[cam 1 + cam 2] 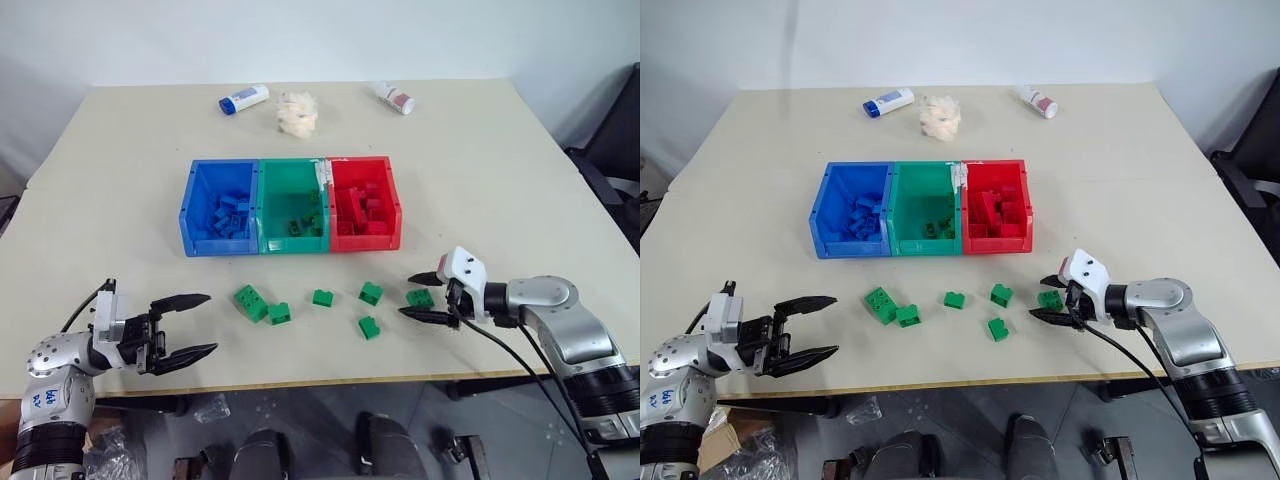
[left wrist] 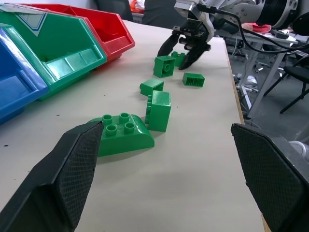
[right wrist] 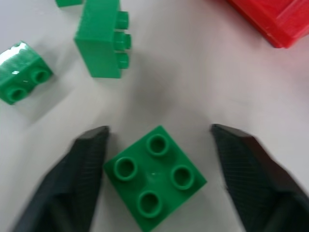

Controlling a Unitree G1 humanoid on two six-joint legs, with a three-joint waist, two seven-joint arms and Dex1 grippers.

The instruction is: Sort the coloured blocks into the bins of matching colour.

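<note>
Here, a pale desk (image 1: 500, 180) seen from above carries three joined bins in a row at the centre of the frame: a blue bin (image 1: 192, 205), a green bin (image 1: 290, 185) and a red bin (image 1: 393, 200), each already holding some bricks of its own colour. Below the bins, across the lower middle of the frame, six loose green bricks lie scattered in a rough line. The rightmost green brick (image 1: 420, 298), a square four-stud piece lying studs up, sits between the two black fingers of the right gripper (image 1: 430, 296), which enters from the lower right. Its fingers are partly spread, one on each side of the brick; the near finger (image 3: 82, 169) looks to be touching or just beside the brick's edge, while the far one stands a little apart, so the brick is bracketed but does not look firmly pinched yet. Being square, this brick has no long axis to line up with. The left gripper (image 1: 180, 325) hovers at the lower left with its fingers spread wide and holding nothing; the nearest piece to it is a longer green brick with a curved side (image 1: 250, 302), just to its right. The right arm is plainly the nearer one to the bracketed brick, and the green bin lies up and to the left of it. At the top of the frame lie two small bottles and a crumpled tissue.
</note>
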